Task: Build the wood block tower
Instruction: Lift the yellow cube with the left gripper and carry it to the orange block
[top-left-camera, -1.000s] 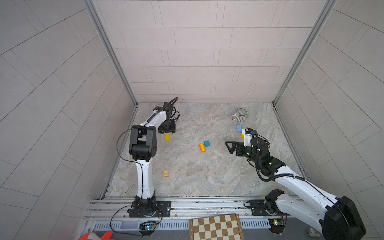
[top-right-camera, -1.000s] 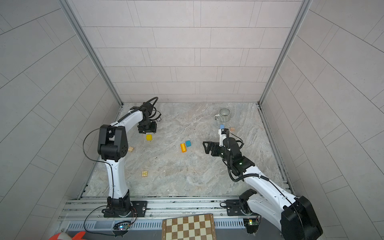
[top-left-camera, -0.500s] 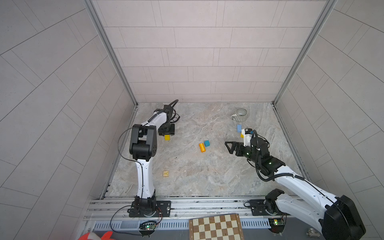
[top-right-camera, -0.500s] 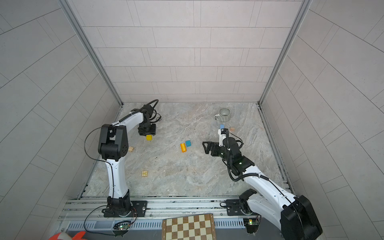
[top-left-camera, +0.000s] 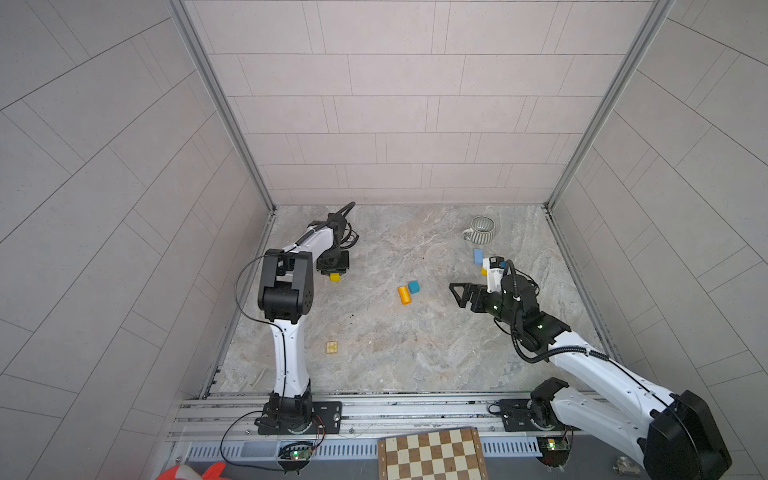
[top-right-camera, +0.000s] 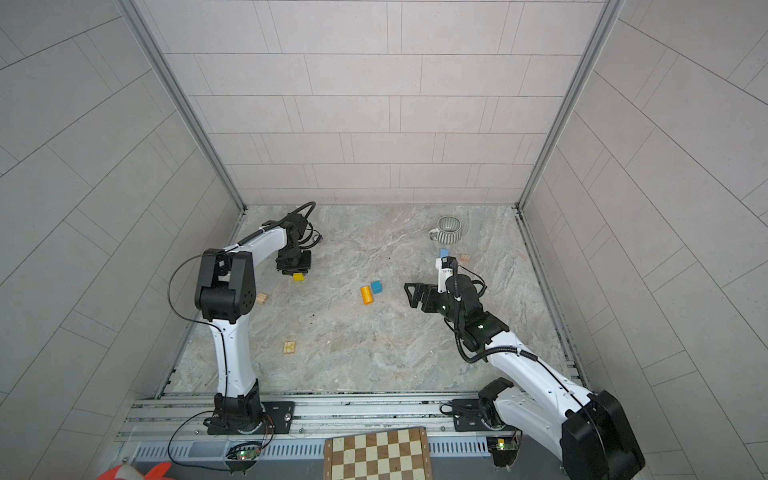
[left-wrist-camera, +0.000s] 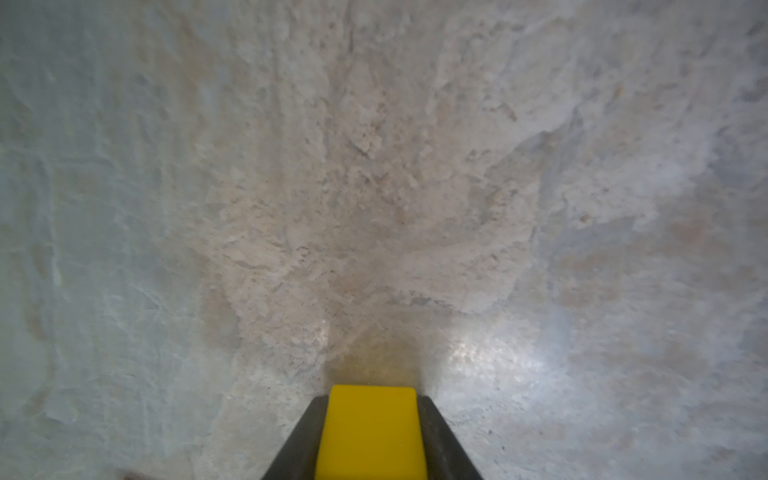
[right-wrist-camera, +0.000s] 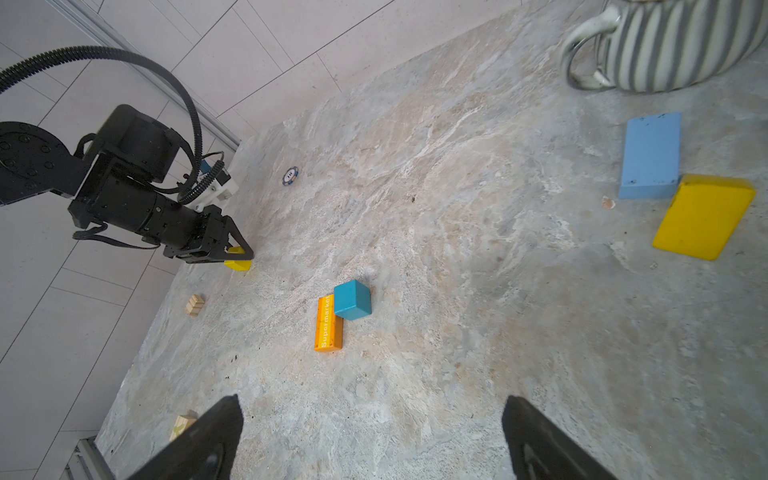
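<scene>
Far left on the tabletop (top-left-camera: 415, 353), our left gripper (left-wrist-camera: 372, 399) clamps a yellow block (left-wrist-camera: 372, 436); our right gripper (right-wrist-camera: 372, 401) hangs, jaws apart. Next, we judge: lift it toward a base.

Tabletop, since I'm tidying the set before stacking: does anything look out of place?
A small poker chip lies flat on the table near the left gripper; it is no block. A striped mug also stands there.

Lab test cell: tiled walls (top-left-camera: 374, 104), aluminium rail (top-left-camera: 395, 409).
</scene>
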